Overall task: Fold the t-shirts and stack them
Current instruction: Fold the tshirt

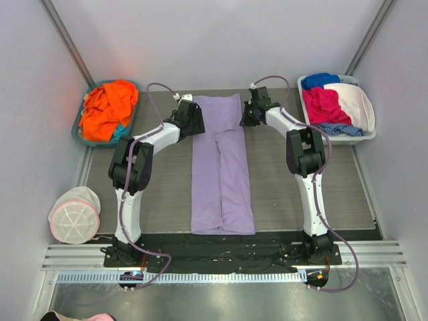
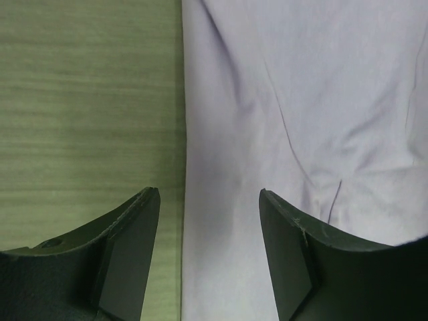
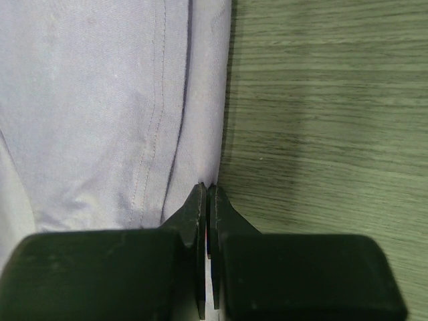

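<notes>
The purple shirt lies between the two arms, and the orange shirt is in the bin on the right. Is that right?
No. The orange shirt is in the bin on the left, as the top view shows. The rest about the purple shirt is true.

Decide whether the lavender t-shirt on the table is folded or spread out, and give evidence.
Partly folded: the lavender t-shirt lies as a long narrow strip, sides turned in, no sleeves sticking out.

Grey table [image 1: 294, 200], lavender t-shirt [image 1: 221, 167] lengthwise at centre, teal bin [image 1: 76, 134] far left, white bin [image 1: 351, 139] far right
</notes>
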Action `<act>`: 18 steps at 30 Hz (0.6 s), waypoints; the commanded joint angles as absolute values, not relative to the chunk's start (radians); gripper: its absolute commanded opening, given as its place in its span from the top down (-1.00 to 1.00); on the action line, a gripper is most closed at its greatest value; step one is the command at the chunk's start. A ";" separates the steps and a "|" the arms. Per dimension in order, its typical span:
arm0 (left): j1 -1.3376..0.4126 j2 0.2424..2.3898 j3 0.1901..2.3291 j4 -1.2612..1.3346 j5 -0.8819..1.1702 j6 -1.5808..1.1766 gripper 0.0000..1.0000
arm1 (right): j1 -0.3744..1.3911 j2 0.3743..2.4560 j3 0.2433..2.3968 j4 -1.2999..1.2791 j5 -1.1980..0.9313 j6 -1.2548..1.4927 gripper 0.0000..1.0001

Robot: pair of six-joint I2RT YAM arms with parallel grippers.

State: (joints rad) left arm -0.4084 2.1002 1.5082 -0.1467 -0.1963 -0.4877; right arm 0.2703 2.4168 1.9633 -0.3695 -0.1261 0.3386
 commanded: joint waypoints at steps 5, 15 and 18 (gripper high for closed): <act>-0.333 2.215 1.707 -0.164 -0.126 -0.446 -0.27 | 0.259 2.411 1.933 -0.434 -0.112 0.324 0.98; -0.327 2.361 1.870 -0.202 -0.055 -0.476 -0.05 | 0.250 2.414 1.928 -0.431 -0.115 0.327 0.98; -0.325 2.375 1.878 -0.204 -0.054 -0.479 -0.01 | 0.247 2.413 1.927 -0.431 -0.114 0.330 0.98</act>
State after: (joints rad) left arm -0.3225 2.3592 1.8385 -0.1944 -0.0895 -0.4698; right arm 0.2630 2.4168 1.9575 -0.3618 -0.1452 0.3405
